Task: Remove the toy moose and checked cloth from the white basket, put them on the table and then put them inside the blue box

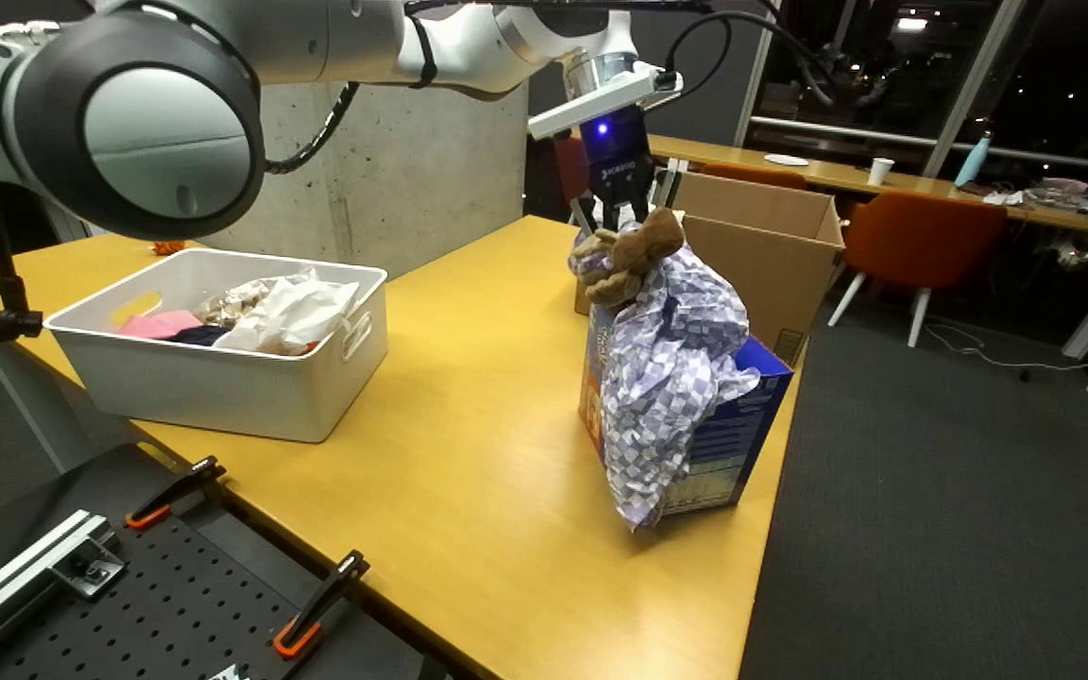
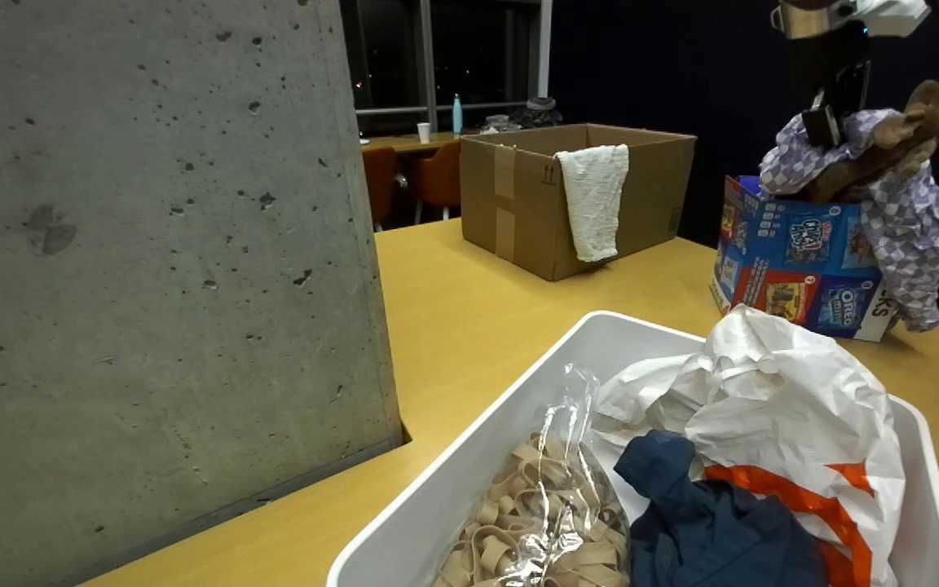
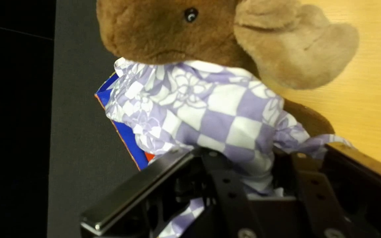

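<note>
The checked cloth (image 1: 657,397) hangs in a bunched heap over the blue box (image 1: 759,382) in both exterior views; one end hangs down outside. The toy moose (image 1: 646,244) lies on the cloth, against the gripper, above the box; its head fills the top of the wrist view (image 3: 164,29). My gripper (image 1: 627,200) points down over the box. Its fingers are nearly closed, with a fold of cloth (image 3: 210,112) between them. The box opening is mostly hidden by the cloth. The white basket (image 1: 213,387) stands on the table (image 1: 468,472), away from the gripper.
The basket holds a white plastic bag (image 2: 795,391), a dark blue cloth (image 2: 706,522) and a clear bag of tan strips (image 2: 543,522). A brown cardboard box (image 2: 526,204) with a white cloth (image 2: 596,200) over its rim stands beyond the blue box. A concrete pillar (image 2: 152,285) borders the table.
</note>
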Controlling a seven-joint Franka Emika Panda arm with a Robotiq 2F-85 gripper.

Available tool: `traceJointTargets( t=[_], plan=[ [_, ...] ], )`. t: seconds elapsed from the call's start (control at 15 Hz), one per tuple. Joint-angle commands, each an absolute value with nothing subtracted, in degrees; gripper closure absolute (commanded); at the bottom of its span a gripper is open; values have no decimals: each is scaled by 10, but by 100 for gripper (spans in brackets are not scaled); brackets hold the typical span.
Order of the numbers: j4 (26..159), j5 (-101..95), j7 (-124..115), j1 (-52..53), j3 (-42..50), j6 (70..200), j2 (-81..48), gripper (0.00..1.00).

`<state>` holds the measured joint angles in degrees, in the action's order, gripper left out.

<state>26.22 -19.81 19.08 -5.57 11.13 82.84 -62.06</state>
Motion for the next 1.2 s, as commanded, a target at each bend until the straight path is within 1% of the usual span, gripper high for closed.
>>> traceJointTargets(
  t=[0.0, 0.07, 0.27, 0.4, 0.47, 0.53, 1.13],
  plan=[
    [247, -189, 202, -63, 107, 832, -637, 53],
    [247, -190, 199, -63, 108, 832, -638, 49],
    [247, -192, 188, -62, 112, 831, -638, 25],
    [262, -194, 176, -60, 116, 836, -624, 12],
    [263, -194, 170, -60, 117, 835, -622, 4],
    [263, -194, 165, -60, 119, 833, -619, 1],
    [268, -198, 96, -27, 123, 807, -582, 0]
  ],
)
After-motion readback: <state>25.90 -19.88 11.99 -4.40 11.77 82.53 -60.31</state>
